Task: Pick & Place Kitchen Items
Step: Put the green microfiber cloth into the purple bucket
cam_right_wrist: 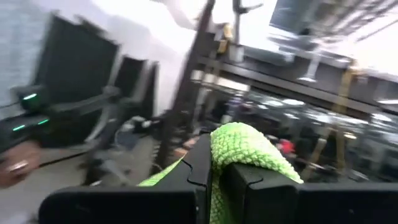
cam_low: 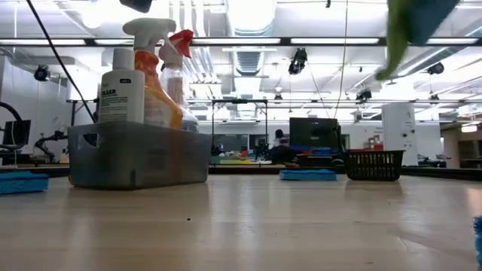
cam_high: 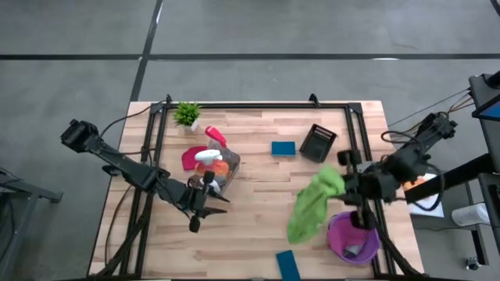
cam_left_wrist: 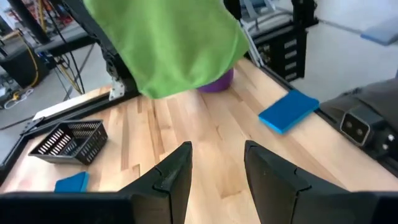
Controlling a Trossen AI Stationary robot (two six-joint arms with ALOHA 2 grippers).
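A green cloth (cam_high: 311, 204) hangs over the table's right half, beside a purple bowl (cam_high: 353, 240). My right gripper (cam_high: 342, 181) is shut on its upper end. My left gripper (cam_high: 219, 204) stands open over the table's middle left, just on the near side of a grey bin (cam_high: 221, 173) that holds an orange spray bottle (cam_low: 160, 83) and two smaller bottles. Nothing is between its fingers (cam_left_wrist: 177, 174). Blue sponges lie flat on the wood at the far middle (cam_high: 283, 148) and at the near edge (cam_high: 287, 264). A magenta cloth (cam_high: 191, 158) lies beside the bin. My right gripper pinches a bunched fold of the green cloth (cam_right_wrist: 239, 148) between its two fingers, at the cloth's upper end. The cloth bulges out over the fingertips. The rest hangs slack below the gripper, and its lower end (cam_low: 382, 71) is clear of the table.
A black mesh basket (cam_high: 318, 143) stands at the far right, a small potted plant (cam_high: 187, 115) at the far left corner. Something grey lies in the purple bowl. Bare wood lies in the middle (cam_high: 258, 211), between the two grippers. A black frame rail (cam_high: 258, 106) runs along the far edge.
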